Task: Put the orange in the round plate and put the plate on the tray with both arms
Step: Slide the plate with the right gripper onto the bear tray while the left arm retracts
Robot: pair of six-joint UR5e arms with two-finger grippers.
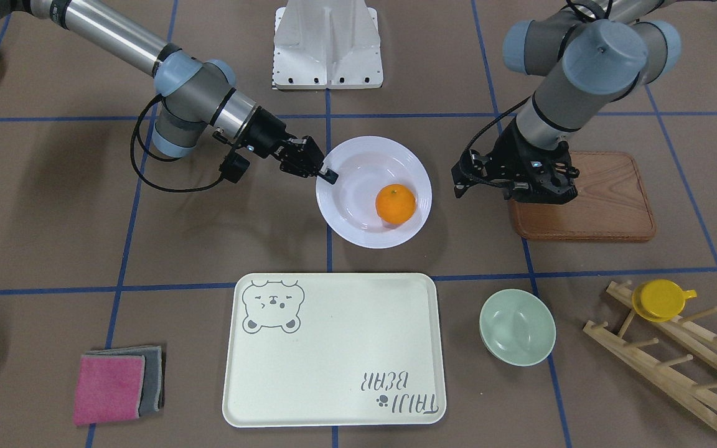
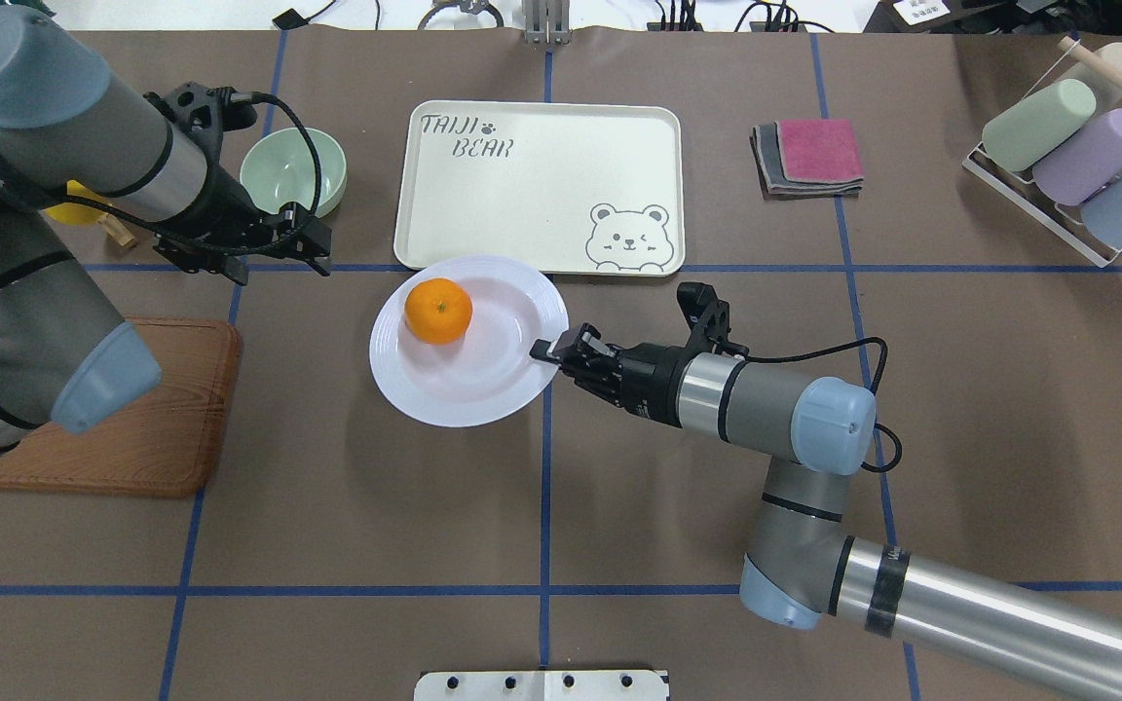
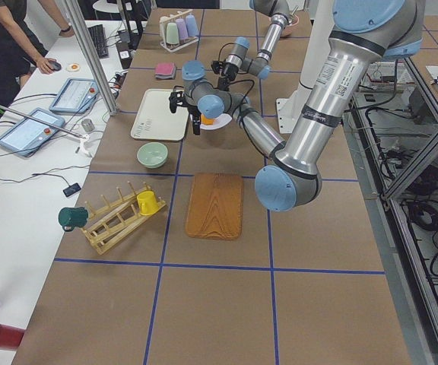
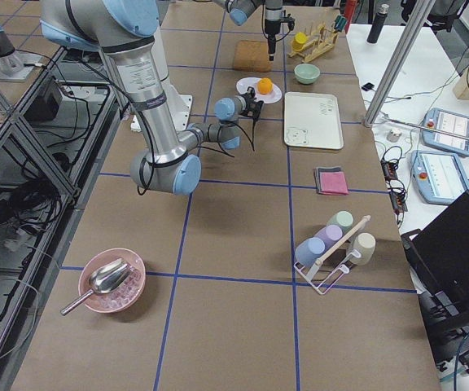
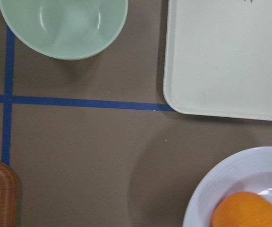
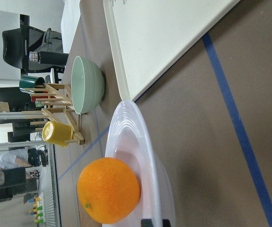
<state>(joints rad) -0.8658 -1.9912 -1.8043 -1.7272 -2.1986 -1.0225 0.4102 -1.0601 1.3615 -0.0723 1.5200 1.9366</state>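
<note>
The orange (image 1: pixel 395 203) lies in the round plate (image 1: pixel 358 186), toward the side facing my left arm, and the plate is held up above the brown table just short of the tray (image 1: pixel 333 348). My right gripper (image 1: pixel 327 175) reaches in low and is shut on the plate's rim; in the right wrist view two black fingertips pinch the rim beside the orange (image 6: pixel 108 190). My left gripper (image 1: pixel 542 196) points down, open and holding nothing, over the edge of the wooden board. It stays apart from the plate (image 2: pixel 483 380). The bear-printed tray (image 2: pixel 542 185) holds nothing.
A pale green bowl (image 1: pixel 517 326) stands beside the tray. A wooden board (image 1: pixel 607 205) lies under my left arm. A peg rack with a yellow cup (image 1: pixel 662 299) is at the corner, folded cloths (image 1: pixel 116 386) on the other side, and a cup rack (image 2: pixel 1077 156) further out.
</note>
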